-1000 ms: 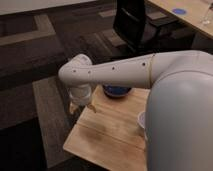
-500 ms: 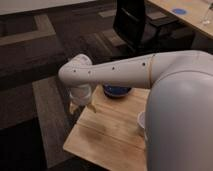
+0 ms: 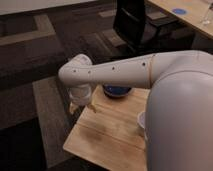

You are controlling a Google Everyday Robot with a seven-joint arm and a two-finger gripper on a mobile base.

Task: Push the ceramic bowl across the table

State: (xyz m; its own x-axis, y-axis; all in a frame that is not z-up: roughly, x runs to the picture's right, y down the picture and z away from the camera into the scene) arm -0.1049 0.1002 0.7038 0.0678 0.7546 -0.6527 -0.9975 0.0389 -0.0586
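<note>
The ceramic bowl (image 3: pixel 117 91), small, glossy and dark blue, sits near the far edge of the light brown wooden table (image 3: pixel 107 135), partly hidden behind my white arm. My gripper (image 3: pixel 81 106) hangs below the wrist at the table's far left corner, just left of the bowl. Its tan fingers point down at the table edge. The gripper does not touch the bowl.
A pale white cup (image 3: pixel 142 121) stands at the table's right side, half hidden by my arm. A black office chair (image 3: pixel 137 25) stands behind the table. A long wooden desk (image 3: pixel 187 15) runs along the upper right. Dark patterned carpet surrounds the table.
</note>
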